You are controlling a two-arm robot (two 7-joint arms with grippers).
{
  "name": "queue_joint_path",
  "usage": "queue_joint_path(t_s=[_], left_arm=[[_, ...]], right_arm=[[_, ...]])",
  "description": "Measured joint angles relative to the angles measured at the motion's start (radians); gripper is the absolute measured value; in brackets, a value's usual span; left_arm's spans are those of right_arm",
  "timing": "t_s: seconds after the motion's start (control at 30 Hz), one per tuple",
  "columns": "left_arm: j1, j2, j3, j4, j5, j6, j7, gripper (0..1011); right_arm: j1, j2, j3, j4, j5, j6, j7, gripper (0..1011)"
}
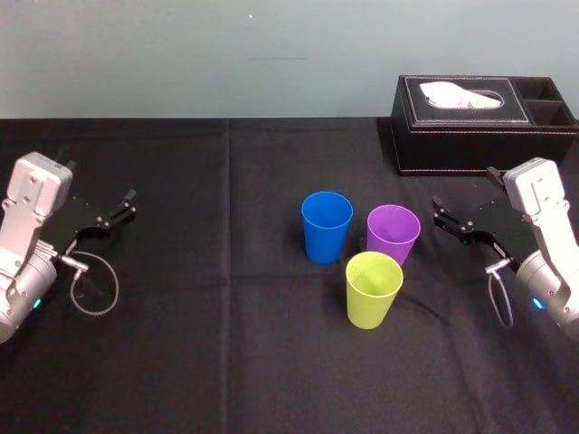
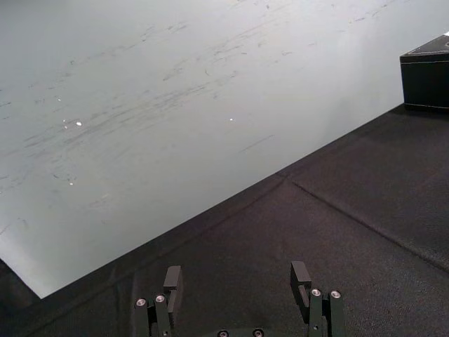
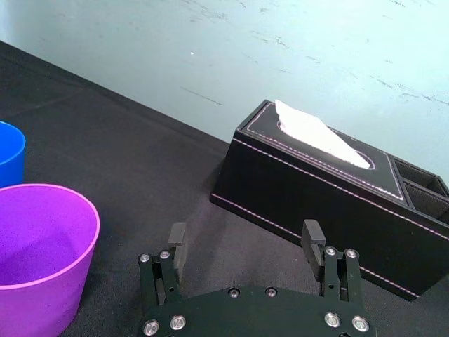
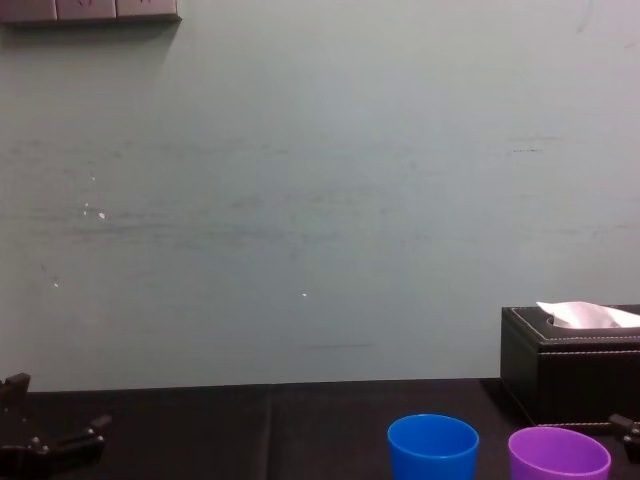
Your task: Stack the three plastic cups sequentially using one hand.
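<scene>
Three separate upright cups: blue (image 1: pixel 327 226), purple (image 1: pixel 393 233), yellow-green (image 1: pixel 374 289); right tool (image 1: pixel 465 186) (released, empty) near purple; left tool (image 1: pixel 101 180) released.

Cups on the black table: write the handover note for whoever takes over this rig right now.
Left gripper: open, holding nothing, low over the table's left side, far from the cups.
Right gripper: open, holding nothing, just right of the purple cup, in front of the tissue box.
Cups: the blue cup, the purple cup and the yellow-green cup stand upright in a tight cluster at table centre, yellow-green nearest the robot.
Done: nothing; no cup is nested.
Left: all the stacking, with one gripper. The right one looks better placed.
</scene>
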Motion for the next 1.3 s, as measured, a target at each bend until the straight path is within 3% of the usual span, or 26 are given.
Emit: queue_joint_path(t_s=[1.3], left_arm=[[0.0, 0.0, 0.0, 0.0, 0.0, 0.0, 0.0, 1011]], right_arm=[[0.0, 0.0, 0.0, 0.0, 0.0, 0.0, 0.0, 1003]])
